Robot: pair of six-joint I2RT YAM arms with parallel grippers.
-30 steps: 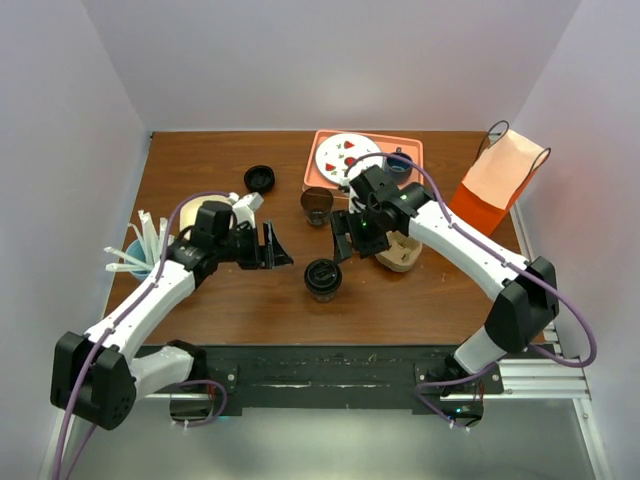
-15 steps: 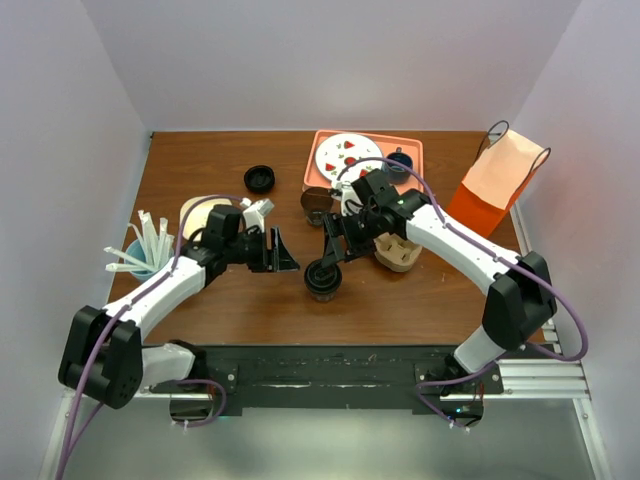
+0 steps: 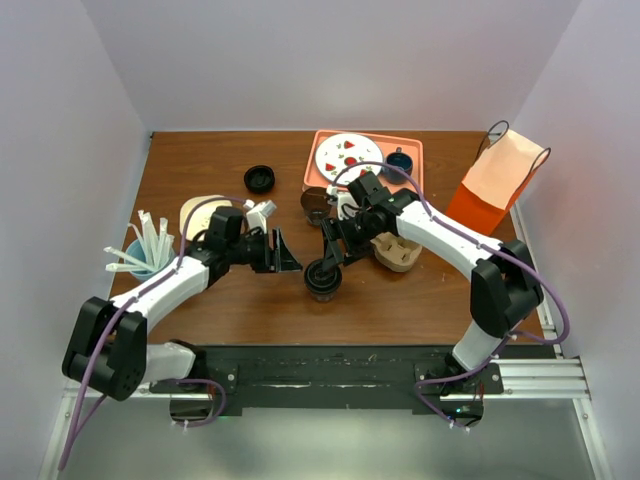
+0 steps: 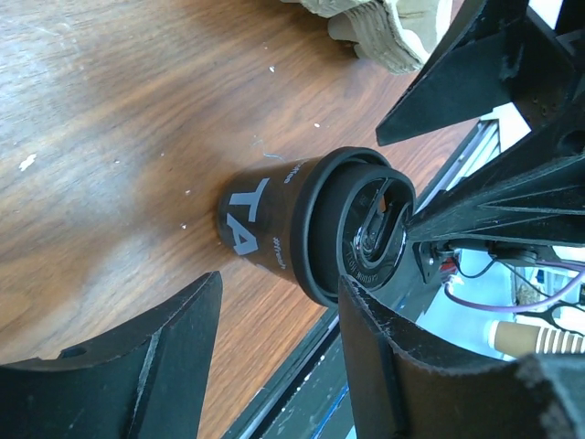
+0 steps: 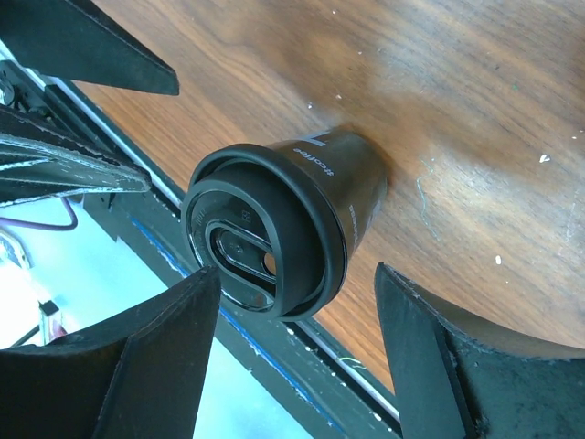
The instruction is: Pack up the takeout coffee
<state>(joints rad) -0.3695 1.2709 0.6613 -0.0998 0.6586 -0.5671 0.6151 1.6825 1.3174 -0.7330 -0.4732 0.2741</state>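
The takeout coffee (image 3: 323, 279) is a small dark cup with a round black lid, standing upright on the wood table near the front middle. My left gripper (image 3: 288, 260) hovers just to its left, open with nothing between its fingers. In the left wrist view the takeout coffee (image 4: 302, 229) stands just beyond the gripper (image 4: 281, 282). My right gripper (image 3: 331, 256) hangs open right over the cup's far side. Its wrist view shows the lid (image 5: 260, 238) just ahead of the gripper (image 5: 297, 274), untouched.
A cardboard cup carrier (image 3: 395, 252) lies right of the cup, an upright brown cup (image 3: 316, 205) behind it. An orange tray (image 3: 412, 148) holds a white plate (image 3: 345, 155) and blue mug (image 3: 400, 160). An orange bag (image 3: 495, 185) stands far right. A black disc (image 3: 259, 179) and a blue cup of cutlery (image 3: 140, 257) sit left.
My left arm has reached right toward the cup and its jaws have narrowed a little. My right gripper has shifted a little left and down above the cup.
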